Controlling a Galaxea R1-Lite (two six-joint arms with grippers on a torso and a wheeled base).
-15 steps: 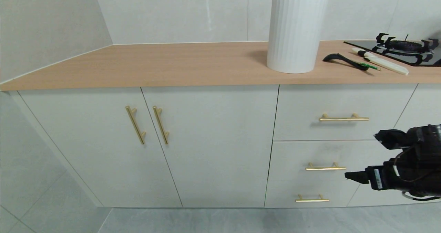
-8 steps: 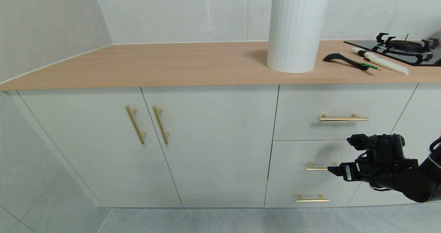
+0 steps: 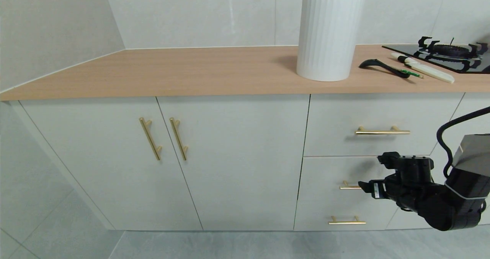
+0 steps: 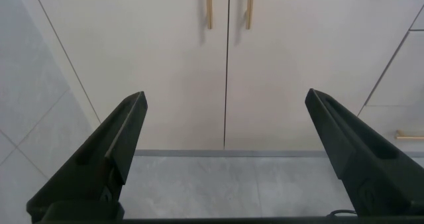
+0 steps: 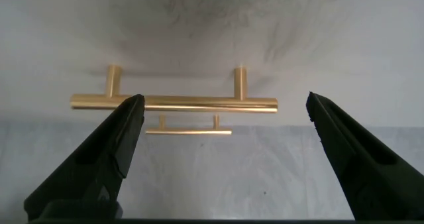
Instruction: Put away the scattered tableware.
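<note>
Opening a drawer seems to be the step in hand: the right gripper (image 3: 372,171) is held spread wide just before the middle drawer handle (image 5: 173,104), nothing in between. Next the bar has to be straddled, pinched, pulled straight. The left gripper (image 4: 224,99) is parted too. The black spoon (image 3: 381,66) and white utensil (image 3: 425,72) are found on the countertop (image 3: 191,71) by the white canister (image 3: 328,35).

Bright, even overhead light; the white canister (image 3: 329,33) throws a soft shadow toward nine o'clock on the countertop (image 3: 172,71).
</note>
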